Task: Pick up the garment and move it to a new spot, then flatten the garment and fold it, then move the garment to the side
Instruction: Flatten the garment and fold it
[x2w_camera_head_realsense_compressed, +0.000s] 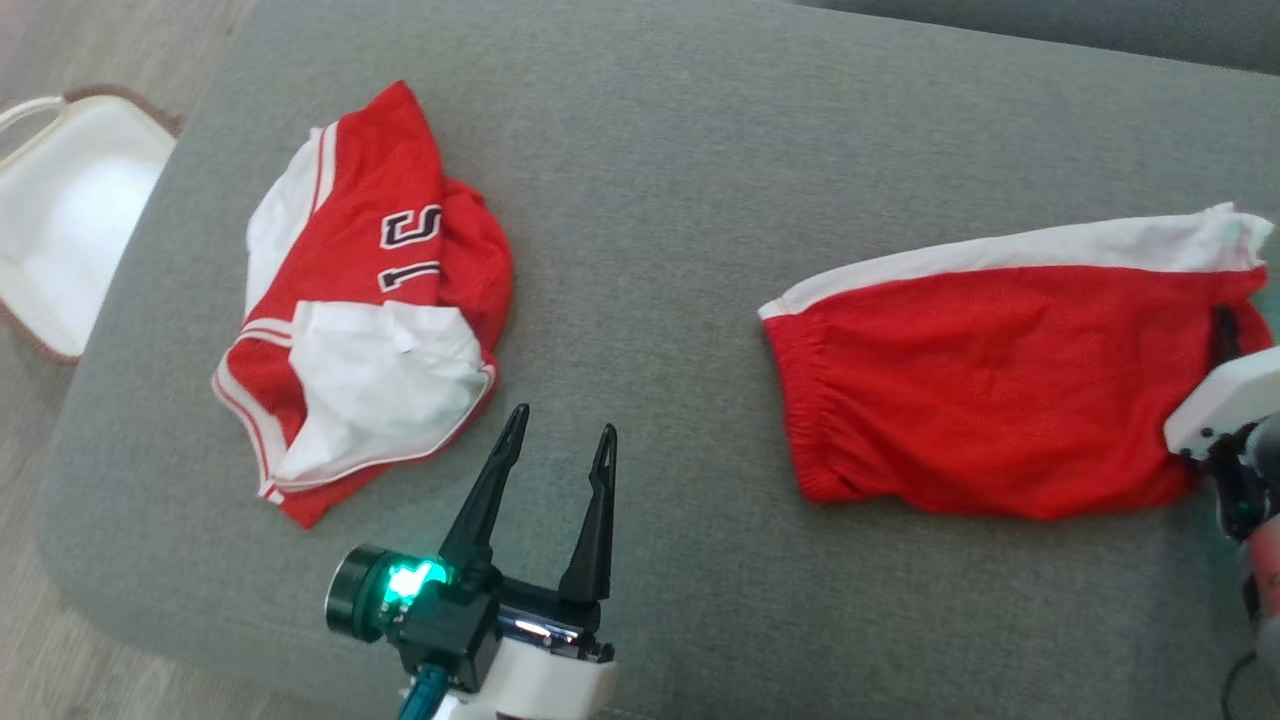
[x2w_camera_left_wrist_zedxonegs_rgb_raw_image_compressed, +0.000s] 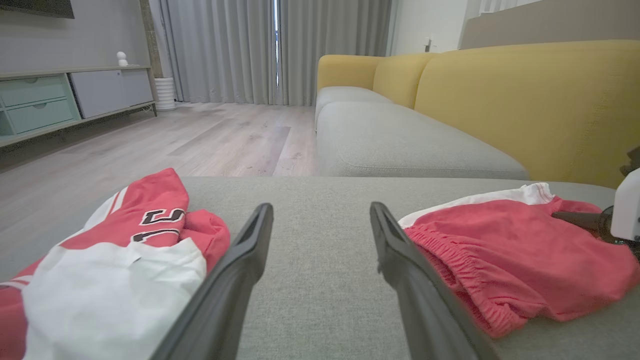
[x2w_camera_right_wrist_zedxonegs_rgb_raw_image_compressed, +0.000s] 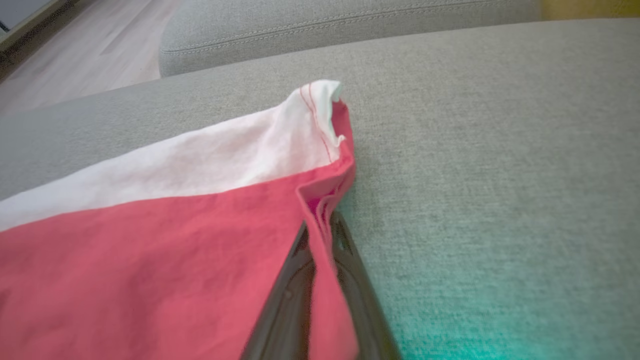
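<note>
**Right hand pinching the shorts' hem, left hand waiting open**

The right hand is clamping its two dark fingers on the leg-hem edge of the red shorts, with a fold of red cloth standing up between them. It appears to be taking more than one layer, though blur close to the lens is making that hard to confirm.

The shorts are lying flat on the grey sofa cushion and stretching away from this hand toward the left hand. Their long axis is running from one hand to the other, with the hem end in the grip and the gathered waistband at the far end. The white stripe is running along the edge ahead of the right hand's fingertips.

The left hand is hovering low over the cushion with its fingers spread wide, gripping nothing. The waistband is lying off to its right and a crumpled red-and-white jersey off to its left, and it is touching neither.

The pick-up looks to be just starting. A lift from the hem alone would probably leave the waistband end trailing. The left hand is the nearer one to that end, so it seems the better placed to take it.
</note>
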